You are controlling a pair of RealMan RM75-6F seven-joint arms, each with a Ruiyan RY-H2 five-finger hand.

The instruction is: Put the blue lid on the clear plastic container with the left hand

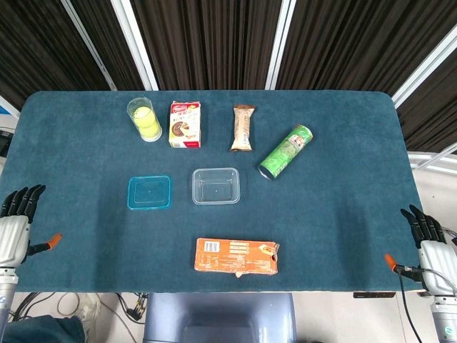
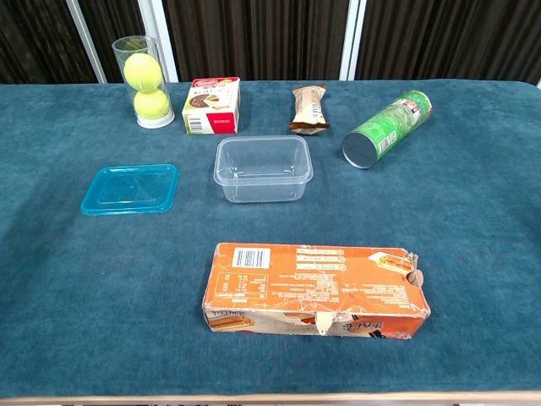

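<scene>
The blue lid (image 1: 149, 193) (image 2: 131, 189) lies flat on the blue table, just left of the clear plastic container (image 1: 216, 186) (image 2: 263, 168), which stands upright and empty, a small gap between them. My left hand (image 1: 14, 229) hangs off the table's left front corner, fingers straight and apart, holding nothing, far from the lid. My right hand (image 1: 430, 246) sits beyond the right front corner, also open and empty. Neither hand shows in the chest view.
A tube of tennis balls (image 1: 145, 119), a small snack box (image 1: 185, 124), a wrapped bar (image 1: 243, 128) and a green can on its side (image 1: 285, 151) line the back. An orange carton (image 1: 236, 256) lies flat in front of the container.
</scene>
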